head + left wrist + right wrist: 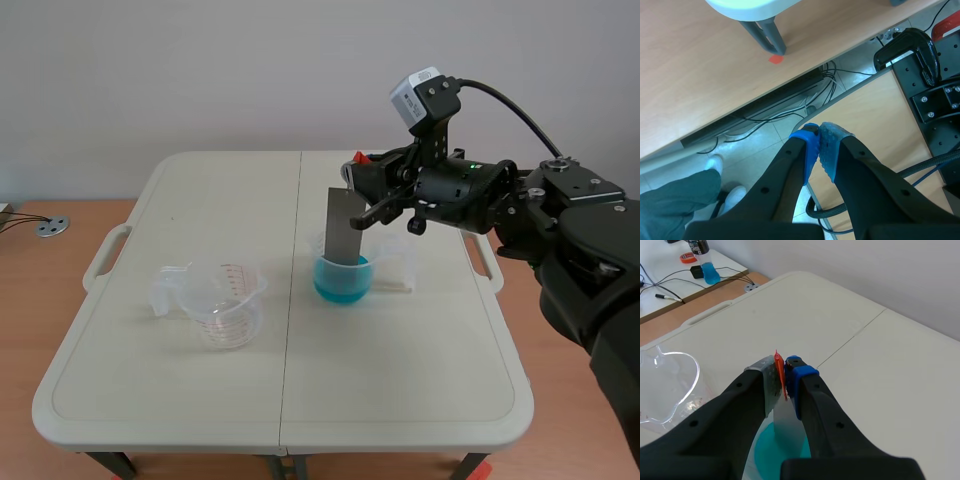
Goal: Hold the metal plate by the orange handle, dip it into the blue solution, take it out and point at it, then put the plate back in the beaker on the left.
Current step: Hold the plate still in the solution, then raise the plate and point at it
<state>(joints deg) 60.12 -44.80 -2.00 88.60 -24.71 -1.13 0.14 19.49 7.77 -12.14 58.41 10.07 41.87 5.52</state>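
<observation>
Metal plate (346,228), upright, lower end in beaker of blue solution (342,285); orange handle (779,371) clamped by right gripper (786,376). Left gripper (819,150) closed, empty.

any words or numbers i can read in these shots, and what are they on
Nothing here is legible.
Clear beaker: red scale marks, perhaps with numbers, on its wall, too small to read.
Bottle on the far desk: dark label, too blurred to read.
Metal plate, beaker of blue liquid, table: no writing seen.
</observation>
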